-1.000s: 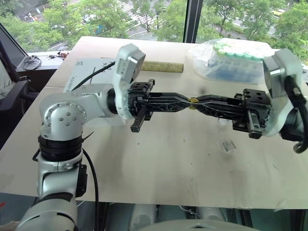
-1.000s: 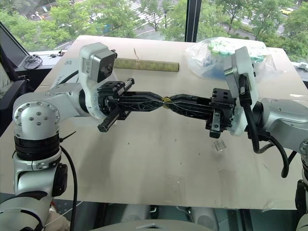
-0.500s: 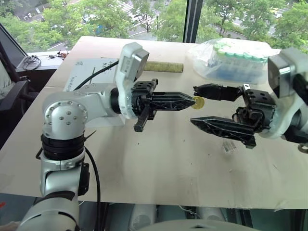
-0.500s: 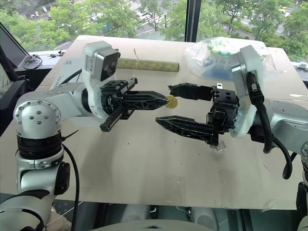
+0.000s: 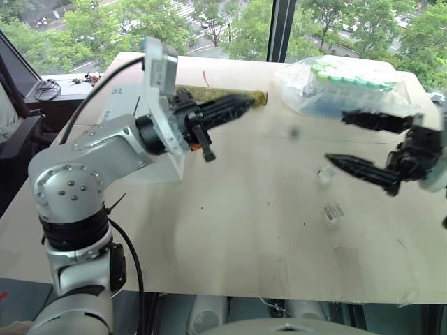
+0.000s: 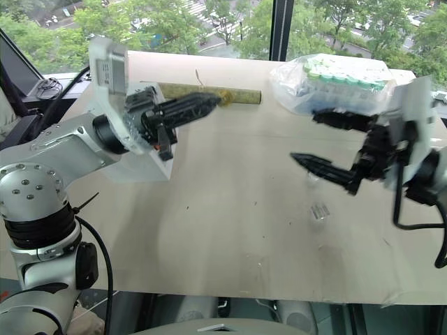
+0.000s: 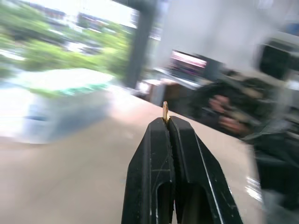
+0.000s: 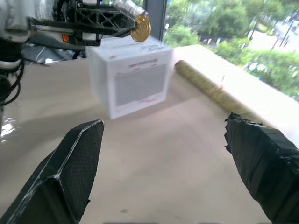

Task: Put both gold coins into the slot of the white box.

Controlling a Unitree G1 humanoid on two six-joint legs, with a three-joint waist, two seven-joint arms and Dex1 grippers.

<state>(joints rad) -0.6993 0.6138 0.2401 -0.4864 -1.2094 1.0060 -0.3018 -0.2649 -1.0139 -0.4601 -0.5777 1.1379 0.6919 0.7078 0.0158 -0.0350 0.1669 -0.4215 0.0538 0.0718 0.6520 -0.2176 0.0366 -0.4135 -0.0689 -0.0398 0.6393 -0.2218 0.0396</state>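
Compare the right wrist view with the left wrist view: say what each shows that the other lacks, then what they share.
Right wrist view alone: the white box with its printed side, the olive roll lying on the table, and the right gripper with its fingers spread wide, holding nothing. Left wrist view alone: the blurred clear bag of green-capped tubes. Both: the left gripper shut on a gold coin, seen flat-on in the right wrist view and edge-on between the fingertips in the left wrist view, plus greenery outside the window.

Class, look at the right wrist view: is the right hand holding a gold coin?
No. The right hand is open and empty; the left hand pinches the gold coin.
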